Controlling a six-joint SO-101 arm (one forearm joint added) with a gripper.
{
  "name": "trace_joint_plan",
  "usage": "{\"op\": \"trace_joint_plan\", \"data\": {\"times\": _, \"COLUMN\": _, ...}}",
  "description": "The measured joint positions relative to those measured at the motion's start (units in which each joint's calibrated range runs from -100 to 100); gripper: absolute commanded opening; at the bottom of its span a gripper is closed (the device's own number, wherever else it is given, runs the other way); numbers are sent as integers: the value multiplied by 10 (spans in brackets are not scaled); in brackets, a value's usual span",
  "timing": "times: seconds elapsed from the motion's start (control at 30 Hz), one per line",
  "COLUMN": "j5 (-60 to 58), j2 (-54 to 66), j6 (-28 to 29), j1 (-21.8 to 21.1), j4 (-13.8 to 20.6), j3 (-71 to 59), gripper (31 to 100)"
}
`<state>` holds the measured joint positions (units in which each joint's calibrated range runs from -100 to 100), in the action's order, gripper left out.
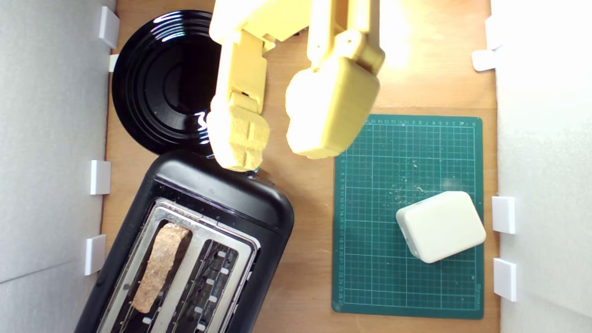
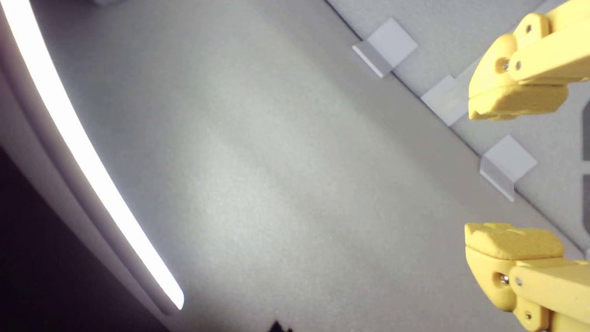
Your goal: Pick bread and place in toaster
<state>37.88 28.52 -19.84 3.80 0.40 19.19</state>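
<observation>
The black toaster (image 1: 222, 199) with a silver top lies at the exterior view's lower left. The bread (image 1: 159, 266) stands in its slot nearer the exterior view's left, brown edge up; the other slot is bare. My yellow gripper (image 1: 277, 152) hovers over the toaster's upper end. One finger (image 1: 238, 138) overlaps the toaster's edge, where a speck of teal shows. In the wrist view the gripper (image 2: 470, 170) is open, fingers far apart with nothing between them, and faces a grey wall. Neither toaster nor bread appears there.
A round black plate (image 1: 162, 78) sits above the toaster in the exterior view. A green cutting mat (image 1: 407, 259) with crumbs holds a white rounded block (image 1: 441, 226) at the right. White walls with clips (image 1: 100, 177) flank the wooden table. A bright light strip (image 2: 92, 152) crosses the wrist view.
</observation>
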Motion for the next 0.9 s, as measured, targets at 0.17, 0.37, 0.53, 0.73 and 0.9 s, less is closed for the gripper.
{"op": "trace_joint_plan", "data": {"times": 0.17, "j5": 0, "j2": 5, "j6": 130, "j1": -37, "j4": 4, "j3": -26, "gripper": 825}}
{"op": "trace_joint_plan", "data": {"times": 0.37, "j5": 0, "j2": 20, "j6": 153, "j1": -96, "j4": 1, "j3": -154, "gripper": 825}}
{"op": "trace_joint_plan", "data": {"times": 0.53, "j5": 0, "j2": 81, "j6": 149, "j1": -121, "j4": 2, "j3": -290, "gripper": 824}}
{"op": "trace_joint_plan", "data": {"times": 0.73, "j5": 0, "j2": 171, "j6": 93, "j1": -158, "j4": 13, "j3": -476, "gripper": 791}}
{"op": "trace_joint_plan", "data": {"times": 0.9, "j5": 0, "j2": 264, "j6": 43, "j1": -164, "j4": 13, "j3": -629, "gripper": 651}}
